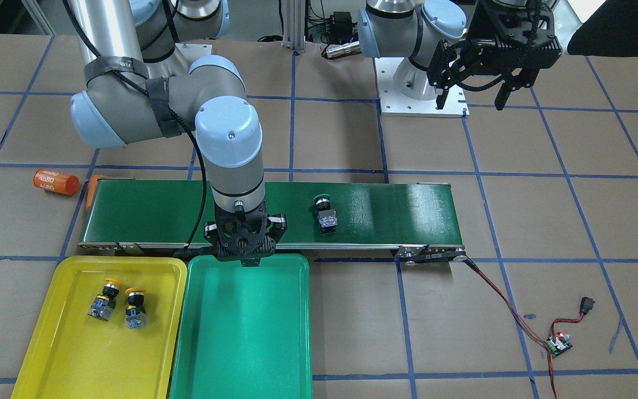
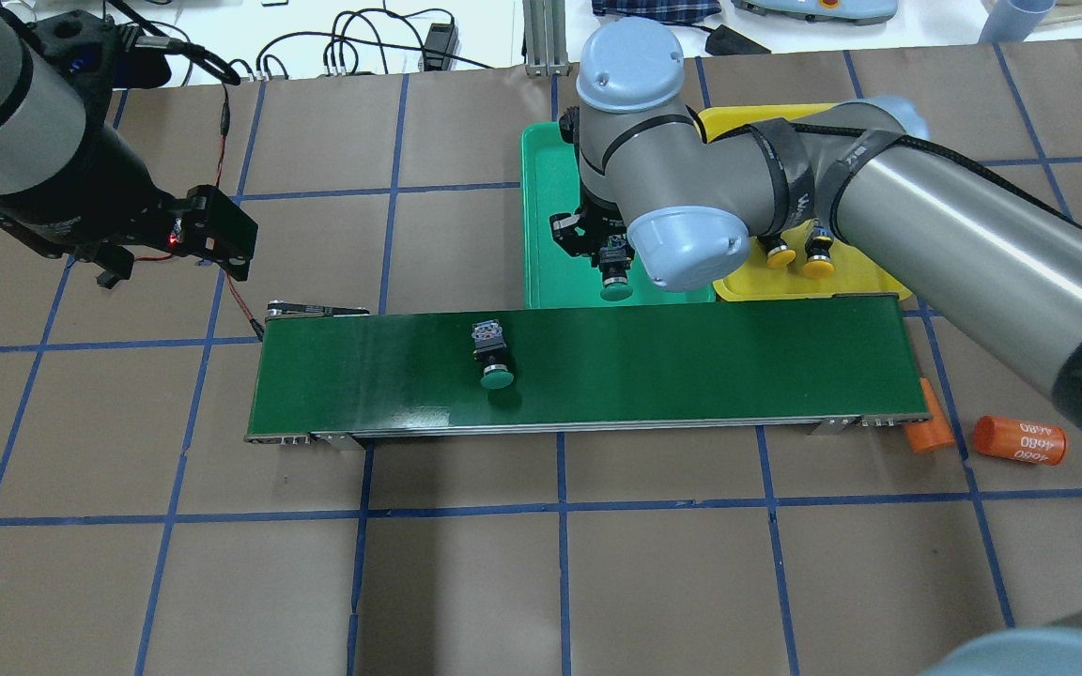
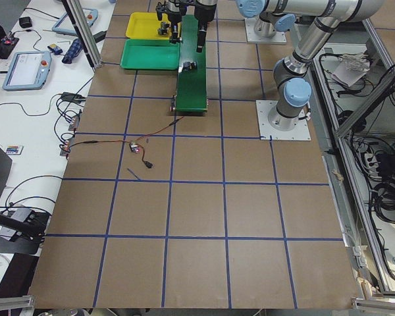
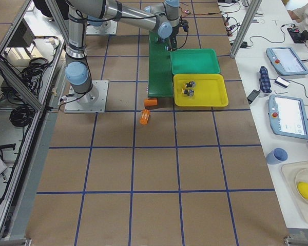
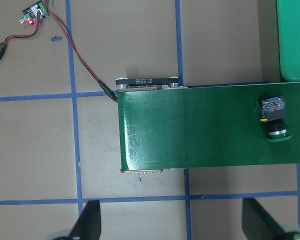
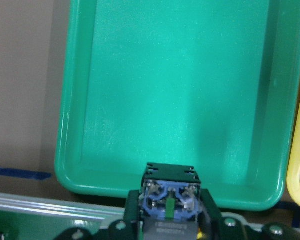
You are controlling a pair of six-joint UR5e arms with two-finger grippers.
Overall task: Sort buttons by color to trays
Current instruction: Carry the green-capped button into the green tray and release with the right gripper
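Two yellow buttons [image 1: 103, 299] [image 1: 135, 307], two green buttons [image 2: 494, 361] [image 2: 614, 282] — four in all; one yellow tray [image 1: 64, 360], one green tray [image 1: 241, 338]; two orange cylinders [image 2: 1020, 439] [image 2: 928, 432]; one belt [image 1: 153, 213].

In the upper middle of the frame, the right gripper [image 2: 609, 255] clamps a green button [image 2: 614, 282] over the lower edge of the green tray [image 2: 541, 188]. Its cap points toward the belt [image 2: 691, 376]. A second green button [image 2: 494, 364] lies on the belt, left of centre. 2 yellow buttons [image 2: 779, 253] sit in the yellow tray [image 2: 734, 117], which the arm largely hides. 2 orange cylinders [image 2: 1020, 439] lie at the belt's right end. The left arm [image 2: 43, 160] hangs at upper left.
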